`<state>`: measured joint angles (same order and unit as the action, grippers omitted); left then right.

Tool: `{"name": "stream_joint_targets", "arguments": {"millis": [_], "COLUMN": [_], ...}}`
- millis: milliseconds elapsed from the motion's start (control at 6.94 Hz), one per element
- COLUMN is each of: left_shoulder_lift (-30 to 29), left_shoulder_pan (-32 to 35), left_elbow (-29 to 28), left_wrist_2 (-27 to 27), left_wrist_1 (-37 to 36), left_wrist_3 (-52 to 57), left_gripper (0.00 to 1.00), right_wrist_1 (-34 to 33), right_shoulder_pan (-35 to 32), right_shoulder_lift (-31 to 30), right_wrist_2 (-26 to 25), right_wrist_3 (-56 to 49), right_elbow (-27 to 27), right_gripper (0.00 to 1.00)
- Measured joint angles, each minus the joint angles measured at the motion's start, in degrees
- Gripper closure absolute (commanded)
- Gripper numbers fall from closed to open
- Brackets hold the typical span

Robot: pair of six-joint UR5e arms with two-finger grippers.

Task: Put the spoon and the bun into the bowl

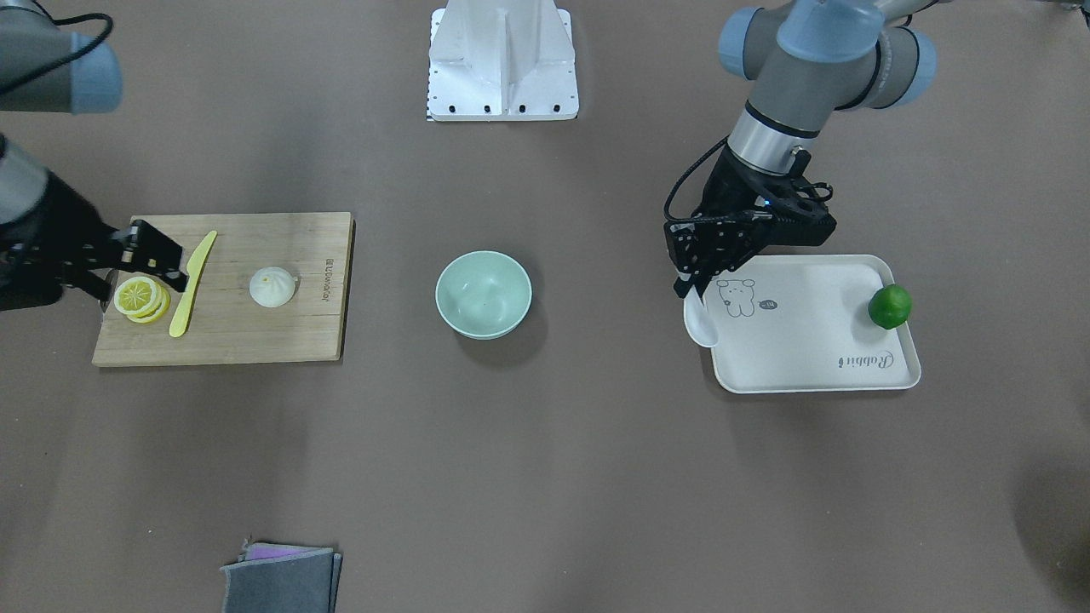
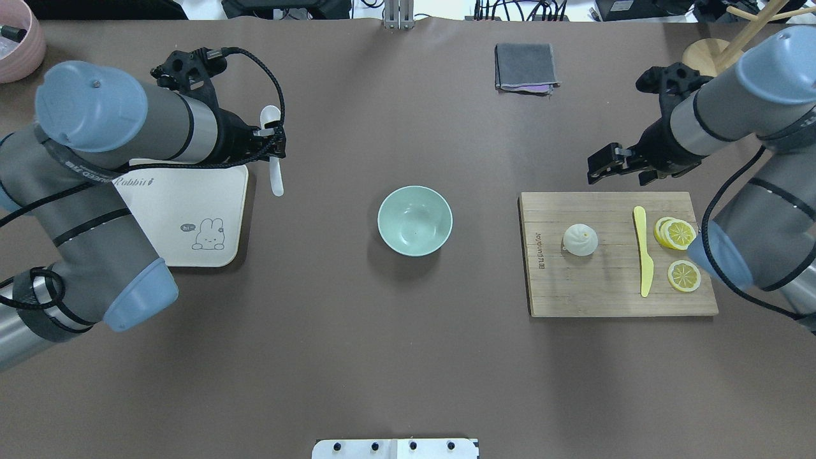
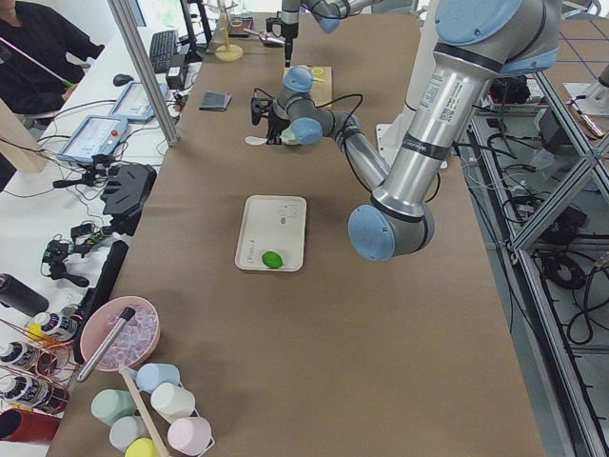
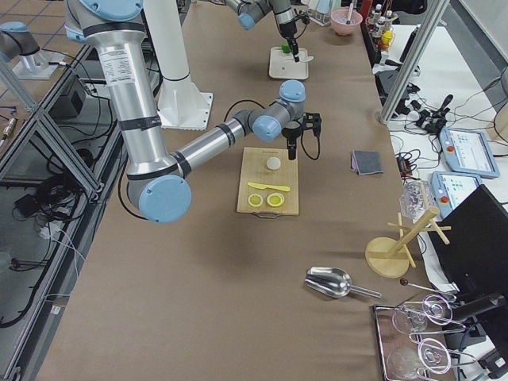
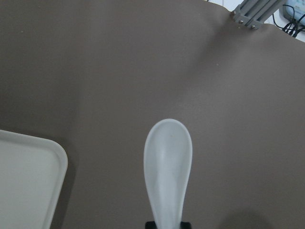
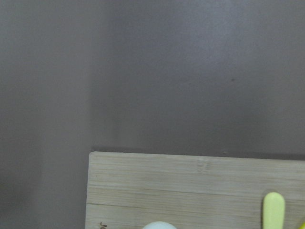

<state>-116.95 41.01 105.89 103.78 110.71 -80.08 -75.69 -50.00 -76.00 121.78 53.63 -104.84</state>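
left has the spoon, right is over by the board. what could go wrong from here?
1. The left tool grips the spoon by its handle, with the scoop jutting out. It could pivot or slip on the way to the bowl.
2. The right tool hangs open near the knife and lemon slices. Reaching for the bun, it might nudge them.
3. Both arms need the same bowl and may crowd each other there.
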Motion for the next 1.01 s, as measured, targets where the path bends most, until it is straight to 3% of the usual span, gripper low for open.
{"name": "stream_joint_targets", "arguments": {"millis": [288, 576, 720, 864, 1008], "left_shoulder_lift": [-1.88, -2.48, -2.54, -2.56, -2.61], "left_shoulder_pan": [-2.30, -3.02, -3.09, -3.11, -3.13], "left_elbow": [-0.30, -0.43, -0.43, -0.41, -0.39], "left_wrist_2": [-1.83, -2.21, -2.25, -2.24, -2.20], "left_wrist_1": [-0.42, -0.49, -0.48, -0.46, -0.46], "left_wrist_3": [-0.70, -0.92, -0.89, -0.74, -0.60], "left_gripper": [1.00, 1.00, 1.00, 1.00, 1.00], "right_wrist_1": [1.36, 1.47, 1.49, 1.51, 1.51], "right_shoulder_pan": [4.65, 7.16, 8.20, 9.07, 9.63], "right_shoulder_lift": [-0.02, -0.04, -0.01, -0.07, -0.20], "right_wrist_2": [-4.06, -5.68, -6.31, -6.86, -7.56], "right_wrist_3": [1.66, 2.96, 4.58, 5.44, 5.79], "right_elbow": [2.65, 3.71, 3.71, 3.63, 3.52], "right_gripper": [0.02, 0.13, 0.35, 0.91, 1.00]}}
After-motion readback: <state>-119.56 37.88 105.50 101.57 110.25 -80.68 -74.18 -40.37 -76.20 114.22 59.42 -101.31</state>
